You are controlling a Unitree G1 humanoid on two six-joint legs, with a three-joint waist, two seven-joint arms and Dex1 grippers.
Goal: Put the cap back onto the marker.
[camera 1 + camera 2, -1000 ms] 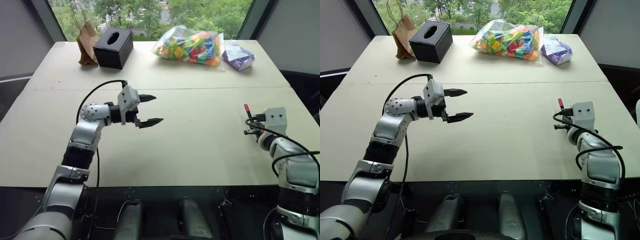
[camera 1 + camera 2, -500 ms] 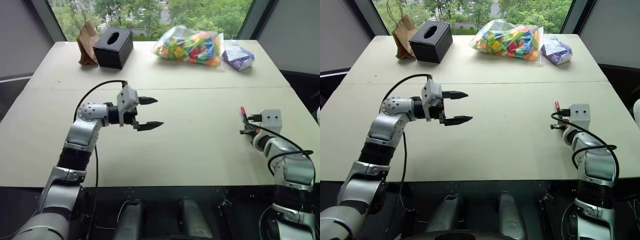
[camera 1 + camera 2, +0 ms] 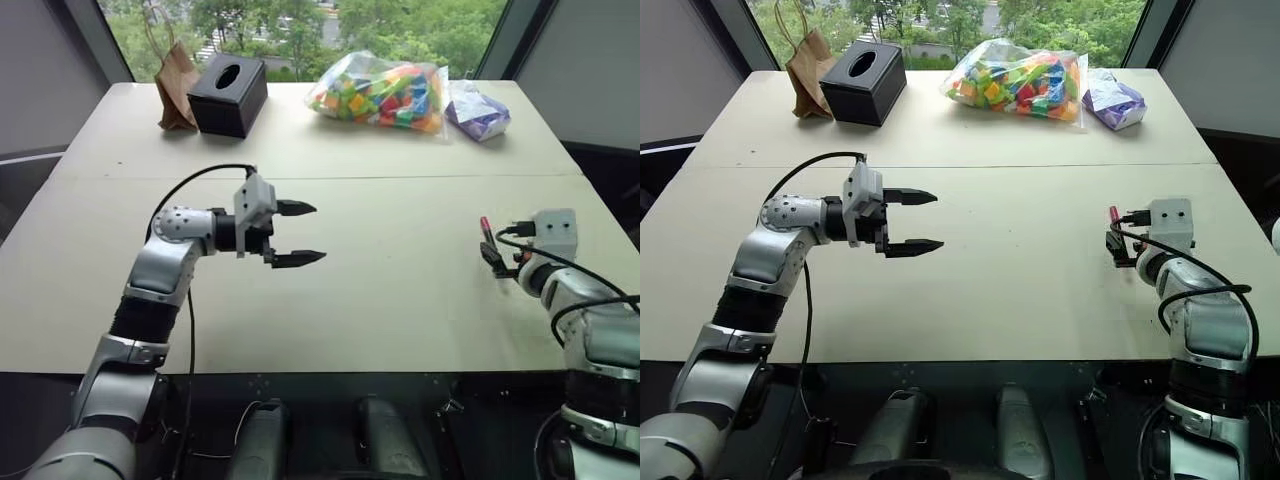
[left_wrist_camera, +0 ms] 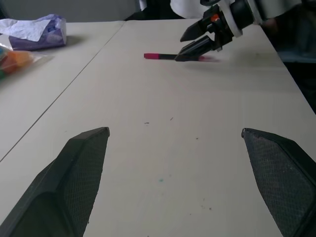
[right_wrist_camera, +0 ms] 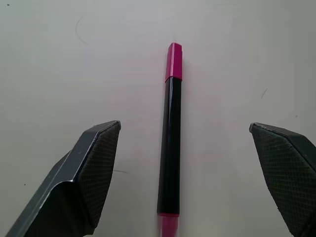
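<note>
The marker [image 5: 170,148] lies flat on the beige table [image 3: 400,290] at the right, a black stick with pink-red ends. Its far end [image 5: 174,61] is a short pink-red piece that looks like the cap seated on it. My right gripper [image 5: 183,127] hovers just above the marker, open, one finger on each side and touching nothing. In the left wrist view the marker [image 4: 160,57] pokes out from under the right gripper [image 4: 181,48]. My left gripper [image 3: 318,232] hangs open and empty over the table's middle left, pointing toward the right arm.
Along the far edge stand a brown paper bag [image 3: 175,85], a black tissue box [image 3: 227,93], a clear bag of coloured blocks [image 3: 380,92] and a purple bag [image 3: 477,110]. A seam [image 3: 400,178] crosses the tabletop.
My right gripper has opened. The marker it was shut on now lies on the table beneath it. The left arm has barely moved.
</note>
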